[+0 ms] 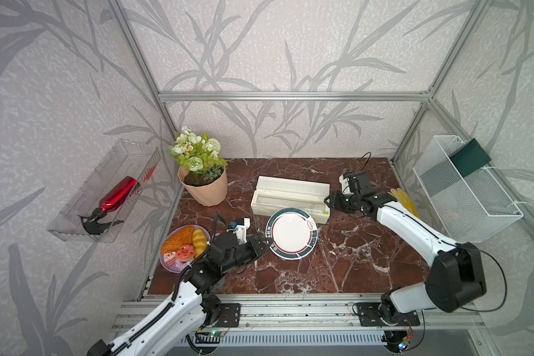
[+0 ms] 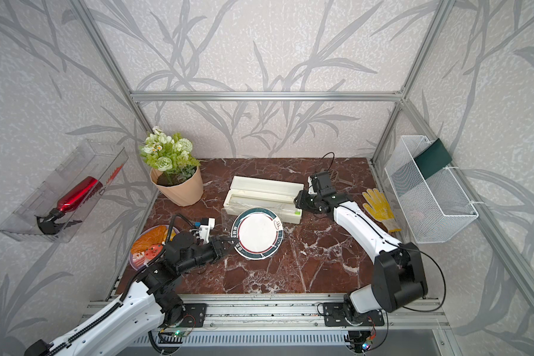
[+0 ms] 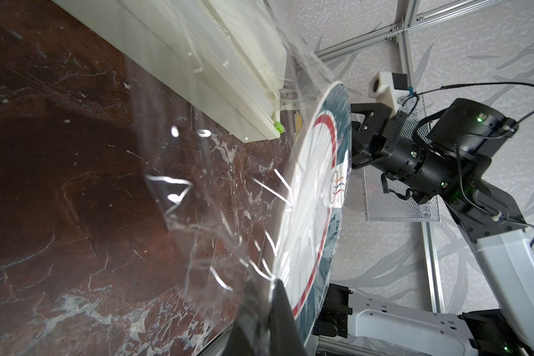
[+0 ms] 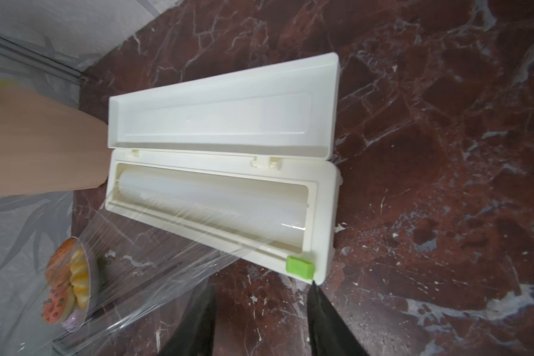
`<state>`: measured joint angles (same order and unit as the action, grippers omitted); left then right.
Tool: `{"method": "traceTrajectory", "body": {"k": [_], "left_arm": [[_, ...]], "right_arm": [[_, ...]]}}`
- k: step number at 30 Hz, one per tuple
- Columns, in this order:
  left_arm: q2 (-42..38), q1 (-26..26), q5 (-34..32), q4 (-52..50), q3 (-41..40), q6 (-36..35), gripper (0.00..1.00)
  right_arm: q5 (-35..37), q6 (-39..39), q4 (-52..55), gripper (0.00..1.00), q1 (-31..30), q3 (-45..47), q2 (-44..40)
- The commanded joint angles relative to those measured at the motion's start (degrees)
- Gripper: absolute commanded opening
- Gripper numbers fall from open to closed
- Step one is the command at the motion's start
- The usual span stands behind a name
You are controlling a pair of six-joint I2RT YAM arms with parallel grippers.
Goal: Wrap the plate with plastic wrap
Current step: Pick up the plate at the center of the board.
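At mid-frame in a top view, the left gripper (image 1: 263, 243) pinched the tilted plate (image 1: 292, 237), apparently through the plastic wrap (image 3: 198, 185). The right gripper (image 4: 262, 286) stood spread beside the green slider (image 4: 299, 267); uncut film could drag the box (image 1: 290, 188).

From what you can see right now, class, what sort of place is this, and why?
Most likely a robot lab cell staged as a kitchen counter: an aluminium frame, a left arm and right arm bolted to a rail, and a marble-look tabletop holding a wrap dispenser and plate.
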<state>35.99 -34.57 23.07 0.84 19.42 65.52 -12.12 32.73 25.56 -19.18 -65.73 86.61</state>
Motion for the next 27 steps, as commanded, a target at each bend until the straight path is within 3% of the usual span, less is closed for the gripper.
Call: {"method": "traceTrajectory", "body": {"k": [1,8,27], "left_arm": [[-1.5,-0.4,2.3,3.7,2.9,-1.4,0.00],[-2.0,-0.4,2.9,3.8,2.4,-2.1,0.00],[-7.4,-0.3,3.6,3.7,1.6,-6.1,0.00]], "right_arm": [[0.3,-4.3,5.2,0.51,1.1,-3.5,4.3],[-4.7,-5.1,4.9,0.51,1.8,-5.3,10.1],[-6.8,-1.2,-0.4,0.35,3.4,-3.8,15.9]]}}
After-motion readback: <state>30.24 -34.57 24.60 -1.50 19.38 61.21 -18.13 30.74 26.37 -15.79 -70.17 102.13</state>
